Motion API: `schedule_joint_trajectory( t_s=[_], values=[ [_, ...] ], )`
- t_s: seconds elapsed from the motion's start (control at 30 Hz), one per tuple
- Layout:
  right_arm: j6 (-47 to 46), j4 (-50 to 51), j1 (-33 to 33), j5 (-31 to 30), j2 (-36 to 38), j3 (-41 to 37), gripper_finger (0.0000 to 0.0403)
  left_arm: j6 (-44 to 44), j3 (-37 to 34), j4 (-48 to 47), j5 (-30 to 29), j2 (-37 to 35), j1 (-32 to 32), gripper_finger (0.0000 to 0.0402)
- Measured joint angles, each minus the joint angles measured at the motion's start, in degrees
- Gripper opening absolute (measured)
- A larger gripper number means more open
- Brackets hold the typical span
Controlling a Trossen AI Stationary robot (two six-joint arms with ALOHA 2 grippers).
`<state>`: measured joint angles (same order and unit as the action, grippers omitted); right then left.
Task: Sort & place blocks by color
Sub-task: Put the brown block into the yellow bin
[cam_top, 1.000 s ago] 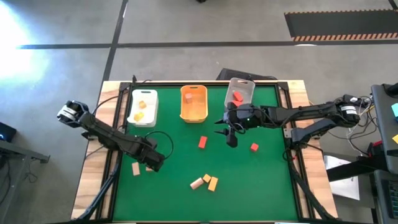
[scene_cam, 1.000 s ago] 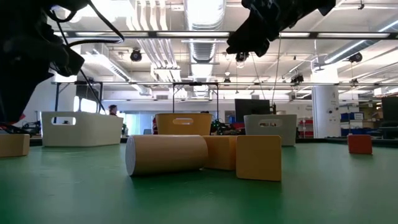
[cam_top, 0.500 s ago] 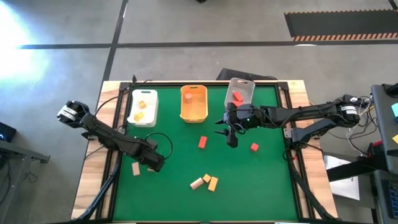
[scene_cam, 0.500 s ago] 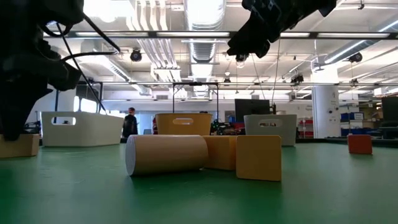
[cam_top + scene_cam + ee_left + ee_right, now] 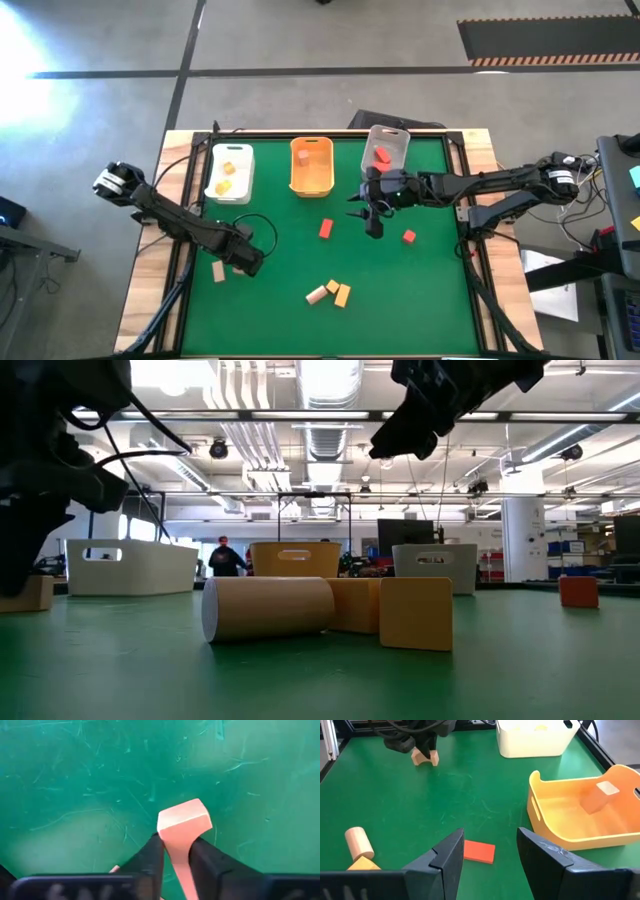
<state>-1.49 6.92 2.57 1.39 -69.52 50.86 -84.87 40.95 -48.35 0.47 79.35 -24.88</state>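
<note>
Green table mat (image 5: 300,265) carrying three bins along its 12 o'clock edge: white bin (image 5: 230,172) with two yellow blocks, orange bin (image 5: 311,166) with a pale tan block (image 5: 600,795), grey bin (image 5: 385,148) with two red ones. Loose pieces spread below: red block (image 5: 326,228) near centre, second red block (image 5: 409,237) toward 3 o'clock, and a cluster at 6 o'clock of a pale cylinder (image 5: 316,294) touching two yellow-orange blocks (image 5: 339,291).

Left gripper (image 5: 243,262) down at 9 o'clock, fingers (image 5: 150,860) clamped narrow on a pale tan bar (image 5: 182,827), mat directly beneath; another tan block (image 5: 218,271) just beside. Right gripper (image 5: 372,226) raised above the centre, jaws spread wide and empty, red block beyond its tips.

Likely risks: tan bar gripped only by its lower part, so apt to pivot or slip during a lift; neighbouring tan block liable to a nudge; both arms heading toward the bins possibly crossing paths.
</note>
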Motion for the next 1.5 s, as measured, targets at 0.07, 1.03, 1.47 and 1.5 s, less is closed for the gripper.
schedule_joint_trajectory(
  t_s=[0.07,1.03,1.47,1.5],
  values=[
    [-0.01,-0.04,0.0,0.0,0.0,-0.63,0.0171,0.93,0.23,-0.15,-0.03,-0.07,0.0,0.0027],
    [4.09,3.52,0.04,0.11,7.73,-4.32,0.0156,74.6,31.79,3.05,-10.03,8.37,36.16,0.0027],
    [2.94,3.04,0.04,0.09,9.96,-6.35,0.0148,93.99,44.58,3.03,-9.86,26.01,48.18,0.0027],
    [2.92,3.06,0.04,0.09,9.81,-6.35,0.0147,94.53,44.9,3.14,-9.81,26.94,48.55,0.0027]
  ],
)
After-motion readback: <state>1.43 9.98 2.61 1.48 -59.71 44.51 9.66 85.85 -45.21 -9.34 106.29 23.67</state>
